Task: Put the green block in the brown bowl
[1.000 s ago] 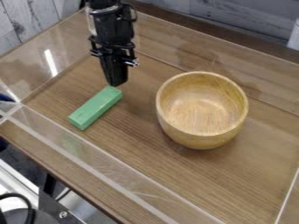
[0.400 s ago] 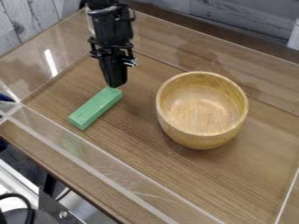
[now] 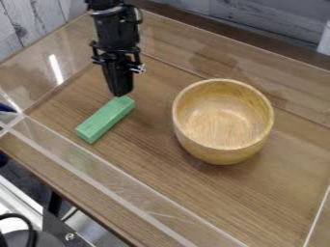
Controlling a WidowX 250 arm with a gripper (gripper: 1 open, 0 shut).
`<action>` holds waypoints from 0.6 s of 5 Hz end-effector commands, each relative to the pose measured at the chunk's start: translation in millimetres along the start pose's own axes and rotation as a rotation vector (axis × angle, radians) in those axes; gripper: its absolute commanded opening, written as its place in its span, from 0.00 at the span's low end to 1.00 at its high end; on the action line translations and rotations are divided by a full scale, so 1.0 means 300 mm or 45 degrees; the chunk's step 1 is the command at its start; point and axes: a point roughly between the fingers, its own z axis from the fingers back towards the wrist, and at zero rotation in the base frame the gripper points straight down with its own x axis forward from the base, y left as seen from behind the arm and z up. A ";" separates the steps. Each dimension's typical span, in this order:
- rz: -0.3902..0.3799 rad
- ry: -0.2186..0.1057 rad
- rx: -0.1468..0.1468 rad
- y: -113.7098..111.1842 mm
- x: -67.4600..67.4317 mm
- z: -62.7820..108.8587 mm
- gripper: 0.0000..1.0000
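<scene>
- The table (image 3: 154,193) is a wood-grain surface with clear walls around it.
- The brown bowl (image 3: 223,121) sits empty at about three o'clock from the block, well apart from it.
- The arm's gripper (image 3: 119,89) points steeply down, its jaws together and holding nothing, tip just above the block's upper end.
- The green block (image 3: 104,118) lies flat on the table, its long axis running from one o'clock to seven o'clock.
- To do this step well, I judge the jaws must spread first, straddle the block's narrow width near its middle, then descend squarely; closing off-centre could tilt or flick it.
</scene>
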 end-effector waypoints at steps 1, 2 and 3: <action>0.059 -0.023 0.027 0.030 0.002 0.019 0.00; 0.125 0.009 0.018 0.054 -0.009 -0.015 0.00; 0.120 0.027 0.027 0.061 -0.010 -0.028 0.00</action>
